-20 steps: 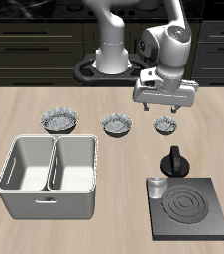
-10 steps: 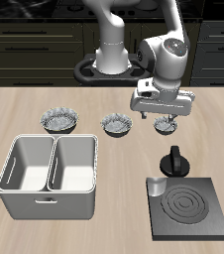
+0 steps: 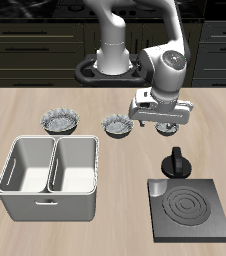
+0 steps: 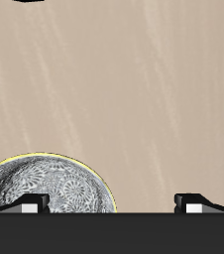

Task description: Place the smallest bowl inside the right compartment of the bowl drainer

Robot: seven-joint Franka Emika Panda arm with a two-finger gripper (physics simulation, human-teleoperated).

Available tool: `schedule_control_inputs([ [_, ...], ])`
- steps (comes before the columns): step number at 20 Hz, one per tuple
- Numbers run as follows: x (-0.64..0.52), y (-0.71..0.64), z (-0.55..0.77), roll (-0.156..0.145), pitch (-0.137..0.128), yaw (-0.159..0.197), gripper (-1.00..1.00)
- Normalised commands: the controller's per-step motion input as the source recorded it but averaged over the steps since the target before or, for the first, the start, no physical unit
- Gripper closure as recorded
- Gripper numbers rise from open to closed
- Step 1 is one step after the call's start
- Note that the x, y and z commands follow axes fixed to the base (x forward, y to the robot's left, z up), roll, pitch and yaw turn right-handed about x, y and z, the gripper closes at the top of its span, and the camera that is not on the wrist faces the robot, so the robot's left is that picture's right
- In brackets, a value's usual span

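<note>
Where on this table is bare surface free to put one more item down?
Free: the wooden strip between the light grey plastic bowl drainer and the black square stove plate, and the table's back corners. Crowded: the row of patterned bowls farther back, where the tool sits over the smallest bowl.

Hand (image 3: 166,124) lowered (fingers spread).

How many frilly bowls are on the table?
3. The largest bowl sits behind the bowl drainer. The mid-sized bowl is beside it. The smallest bowl is partly hidden under the gripper, at the row's other end.
</note>
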Motion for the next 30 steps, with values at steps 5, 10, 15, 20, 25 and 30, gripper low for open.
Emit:
schedule_control_inputs([
  [5, -0.01, 0.00, -0.23, 0.043, 0.041, 0.010, 1.00],
  [10, -0.01, 0.03, -0.04, 0.008, 0.029, -0.009, 1.00],
  [15, -0.05, -0.02, 0.08, 0.020, -0.010, -0.007, 1.00],
  [20, 0.00, -0.04, 0.12, 0.002, -0.021, 0.003, 1.00],
  [25, 0.03, -0.07, 0.27, -0.009, -0.044, 0.008, 1.00],
  [30, 0.02, 0.00, 0.33, 0.011, -0.040, 0.009, 1.00],
])
